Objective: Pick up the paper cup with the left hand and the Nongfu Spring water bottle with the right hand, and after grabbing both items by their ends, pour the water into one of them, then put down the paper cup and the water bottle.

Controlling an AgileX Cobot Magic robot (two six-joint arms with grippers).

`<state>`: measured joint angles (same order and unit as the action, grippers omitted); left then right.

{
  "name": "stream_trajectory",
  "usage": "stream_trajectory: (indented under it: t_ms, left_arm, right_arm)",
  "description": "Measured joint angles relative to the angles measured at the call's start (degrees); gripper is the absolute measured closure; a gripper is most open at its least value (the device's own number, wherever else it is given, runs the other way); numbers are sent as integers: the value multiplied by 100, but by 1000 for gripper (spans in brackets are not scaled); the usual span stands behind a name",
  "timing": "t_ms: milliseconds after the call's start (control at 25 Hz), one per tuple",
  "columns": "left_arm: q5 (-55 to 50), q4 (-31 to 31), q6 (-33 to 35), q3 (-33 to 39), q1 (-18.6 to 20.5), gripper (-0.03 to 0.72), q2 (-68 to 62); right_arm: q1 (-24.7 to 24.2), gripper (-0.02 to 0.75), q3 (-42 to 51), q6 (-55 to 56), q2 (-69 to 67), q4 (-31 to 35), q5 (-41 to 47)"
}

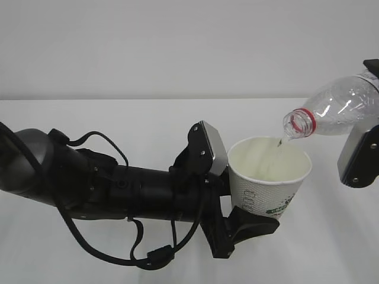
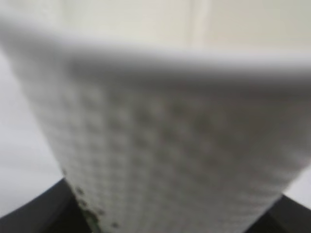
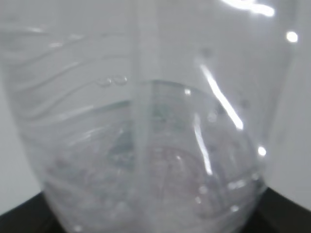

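Exterior view: the left hand's tool [image 1: 234,195] pinches the paper cup [image 1: 267,180] above the white surface [image 1: 148,127]. The right hand's tool [image 1: 362,139] grips the tilted Nongfu Spring water bottle [image 1: 334,109], mouth over the cup, a thin stream of water [image 1: 280,142] falling in.
Left wrist view: cup wall [image 2: 160,155] fills frame, blurred.
Right wrist view: bottle body [image 3: 146,145] between the fingers.

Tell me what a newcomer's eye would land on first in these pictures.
First, the tipped Nongfu Spring water bottle at upper right, its open mouth sending a thin stream of water into the paper cup at centre. Next, the bulky black left arm reaching in from the left, its tool clamped around the cup's side. The right tool grips the bottle at the frame's edge.
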<state>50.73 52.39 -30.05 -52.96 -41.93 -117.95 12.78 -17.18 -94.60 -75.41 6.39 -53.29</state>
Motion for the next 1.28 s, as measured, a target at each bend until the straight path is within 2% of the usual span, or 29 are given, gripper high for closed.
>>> stream_trajectory:
  t_ms: [1280]
  left_arm:
    - [0, 0, 0, 0, 0, 175, 0]
  right_arm:
    - [0, 244, 0, -39, 0, 4, -37]
